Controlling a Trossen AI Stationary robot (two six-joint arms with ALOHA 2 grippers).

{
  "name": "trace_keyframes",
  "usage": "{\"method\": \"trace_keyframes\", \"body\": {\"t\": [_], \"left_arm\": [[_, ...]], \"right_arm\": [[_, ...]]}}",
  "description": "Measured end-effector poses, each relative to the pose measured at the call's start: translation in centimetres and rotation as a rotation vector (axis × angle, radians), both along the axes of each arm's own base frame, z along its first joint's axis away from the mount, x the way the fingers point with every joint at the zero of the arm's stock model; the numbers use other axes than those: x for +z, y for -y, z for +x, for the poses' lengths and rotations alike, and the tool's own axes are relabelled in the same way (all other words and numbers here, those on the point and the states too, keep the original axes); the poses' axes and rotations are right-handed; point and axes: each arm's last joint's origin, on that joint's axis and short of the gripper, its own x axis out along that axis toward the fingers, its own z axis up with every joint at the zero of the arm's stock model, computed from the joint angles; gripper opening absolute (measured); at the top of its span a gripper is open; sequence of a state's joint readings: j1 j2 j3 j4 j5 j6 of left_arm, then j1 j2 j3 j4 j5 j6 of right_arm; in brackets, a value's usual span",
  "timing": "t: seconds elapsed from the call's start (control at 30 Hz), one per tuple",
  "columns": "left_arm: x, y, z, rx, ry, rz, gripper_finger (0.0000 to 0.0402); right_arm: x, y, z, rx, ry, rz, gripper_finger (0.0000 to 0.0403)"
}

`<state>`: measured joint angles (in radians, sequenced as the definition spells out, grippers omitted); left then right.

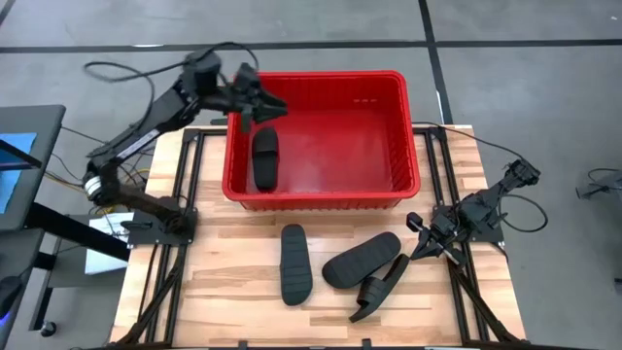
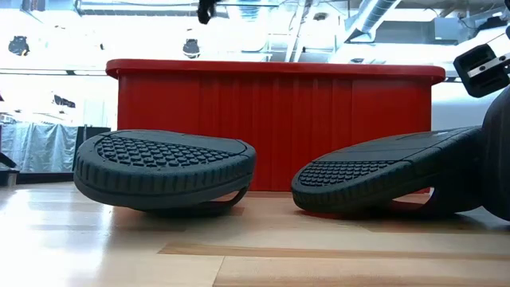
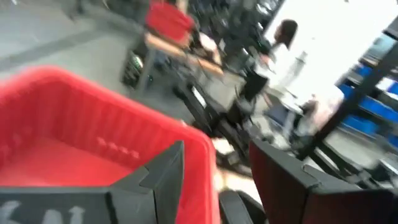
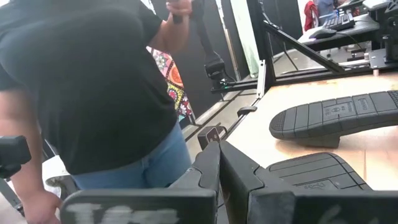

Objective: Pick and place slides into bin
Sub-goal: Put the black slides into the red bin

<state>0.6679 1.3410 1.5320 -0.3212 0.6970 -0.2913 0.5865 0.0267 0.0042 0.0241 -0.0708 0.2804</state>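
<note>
**One slide binned, three on table**

Left gripper [image 1: 264, 105]: above the bin's [image 1: 316, 193] left end, fingers spread, holding nothing. Slide [image 1: 264, 158]: inside the bin, along its left wall. Three slides on the table before the bin: one [image 1: 295, 262] left, sole up; two [image 1: 361, 259] [image 1: 381, 289] right, overlapping. Right gripper [image 1: 420, 239]: at the table's right edge, fingers together, empty.

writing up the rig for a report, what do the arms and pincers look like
Both arms are dark, nearly black, built of slim jointed segments. The left arm has a pale band near its base and loose black cables looping above it. The left pincer and right pincer are black, with two flat angular fingers each. The right wrist view shows pale lettering on that pincer's body, too blurred to read.
</note>
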Motion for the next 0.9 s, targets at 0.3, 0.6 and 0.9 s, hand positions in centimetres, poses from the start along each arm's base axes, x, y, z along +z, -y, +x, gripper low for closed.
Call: {"method": "trace_keyframes", "body": {"t": [0.3,0.6,0.9], "left_arm": [[3.3,6.5,-5.1,0.21,0.21,0.138,0.0172],[-0.9,11.1,-6.6,0.273,0.242,0.065,0.0172],[-4.9,16.0,-6.7,0.224,0.245,-0.031,0.0172]], "right_arm": [[0.0,0.0,0.0,0.0,0.0,0.0,0.0],[0.0,0.0,0.0,0.0,0.0,0.0,0.0],[0.0,0.0,0.0,0.0,0.0,0.0,0.0]]}}
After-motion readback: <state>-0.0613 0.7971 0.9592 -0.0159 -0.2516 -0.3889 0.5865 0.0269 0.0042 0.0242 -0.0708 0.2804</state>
